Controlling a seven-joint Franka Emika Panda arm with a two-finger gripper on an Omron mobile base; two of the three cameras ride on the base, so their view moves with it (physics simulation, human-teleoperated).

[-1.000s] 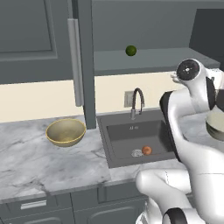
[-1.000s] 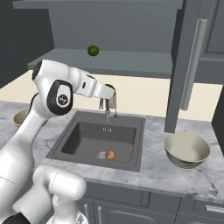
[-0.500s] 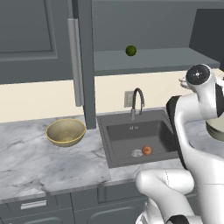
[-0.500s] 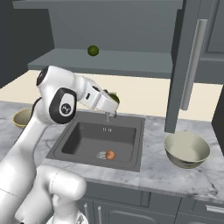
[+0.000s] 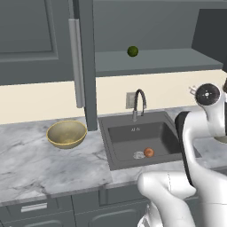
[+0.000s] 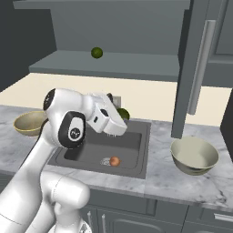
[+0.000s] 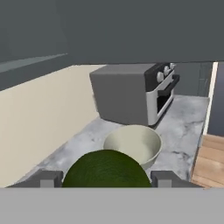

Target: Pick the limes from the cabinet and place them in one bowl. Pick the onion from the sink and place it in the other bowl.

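My gripper [image 7: 105, 180] is shut on a dark green lime [image 7: 105, 168]; its bumpy skin bulges between the two fingertips [image 7: 43, 178]. From the right base, the gripper [image 6: 121, 119] hangs over the back of the sink [image 6: 86, 152] with the lime [image 6: 124, 112] in it, pointing right. Ahead on the counter stands the pale cream-grey bowl [image 7: 133, 143] [image 6: 195, 154]. A second lime [image 5: 132, 51] [image 6: 96, 53] rests on the cabinet shelf [image 5: 159, 62]. The orange-red onion [image 5: 149, 152] [image 6: 114, 161] lies by the drain. Left of the sink [image 5: 128, 142] stands the golden-tan bowl [image 5: 66, 134] [image 6: 28, 123].
A curved faucet [image 5: 138, 104] rises behind the sink. The open cabinet door [image 6: 193, 68] with its silver handle [image 6: 200, 68] hangs just beyond the pale bowl. A grey toaster oven [image 7: 131, 94] stands on the counter behind that bowl. Another door [image 5: 84, 62] hangs near the tan bowl.
The arm has swung right and a little lower with the lime in the gripper, from beside the faucet toward the pale bowl. Onion, shelf lime and both bowls stayed put.
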